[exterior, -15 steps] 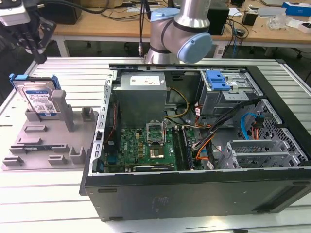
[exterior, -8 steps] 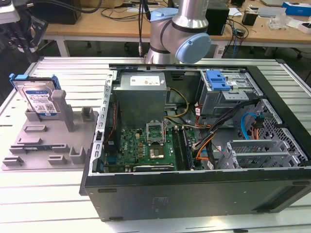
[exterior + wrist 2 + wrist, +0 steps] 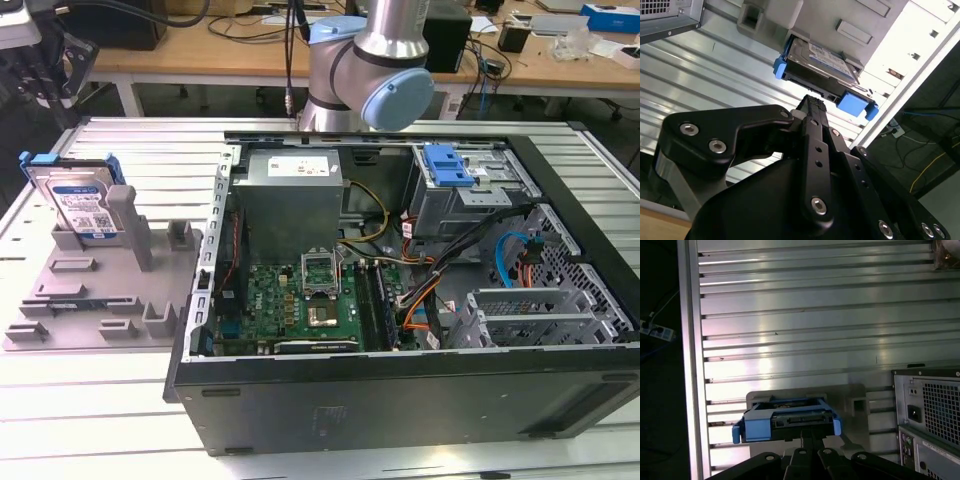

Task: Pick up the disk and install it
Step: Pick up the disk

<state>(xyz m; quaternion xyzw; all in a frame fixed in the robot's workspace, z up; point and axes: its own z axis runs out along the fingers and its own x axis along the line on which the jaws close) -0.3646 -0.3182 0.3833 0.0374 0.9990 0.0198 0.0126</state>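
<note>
**Gripper.** In both wrist views we see the gripper [image 3: 812,104] [image 3: 809,436] with its two fingers drawn together at the tips and nothing between them. It grasps no object.

**Disk.** The closed tips point toward the disk [image 3: 820,62] [image 3: 787,416] and lie near its connector edge. We see no contact between them. The disk's blue frame ends in tabs at both corners of this edge. In the exterior view we find the disk [image 3: 80,205] standing on edge, label outward, in a slot of the grey fixture [image 3: 100,290] at the exterior view's left.

**Surroundings.** The fixture rests on the ribbed metal table [image 3: 100,400], just beside the open computer case [image 3: 400,400]. Inside the case we note the grey metal box [image 3: 290,200] with a white sticker, the green motherboard [image 3: 300,300] and, toward the exterior view's right, a drive cage topped by a blue clip [image 3: 447,165]. The arm [image 3: 380,70] rises behind the case.
</note>
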